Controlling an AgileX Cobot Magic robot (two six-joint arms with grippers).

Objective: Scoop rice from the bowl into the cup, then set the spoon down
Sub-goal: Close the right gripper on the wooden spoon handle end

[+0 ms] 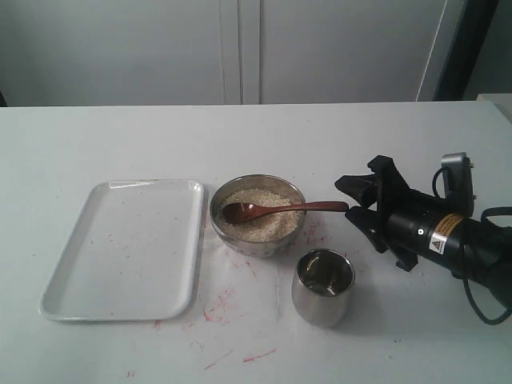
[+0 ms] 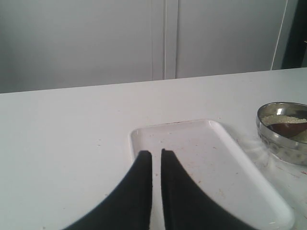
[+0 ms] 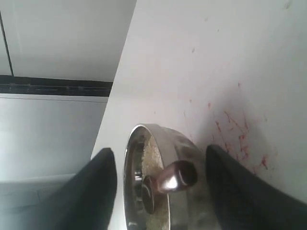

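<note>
The right gripper (image 1: 350, 202), jaws spread apart beside the handle's tip, would best close squarely on the spoon (image 1: 276, 210), its scoop resting on the rice (image 1: 268, 226) in the bowl (image 1: 216, 210), handle pointing to 3 o'clock.

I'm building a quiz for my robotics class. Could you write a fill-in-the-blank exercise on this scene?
1. The spoon rests with its scoop on the ____ in the bowl.
2. The right gripper has its jaws ____, close to the end of the spoon's handle.
3. The cup stands ____ on the table.
4. In the exterior view, the white tray lies to the ____ of the bowl.

Missing words: rice; open; upright; left.
</note>
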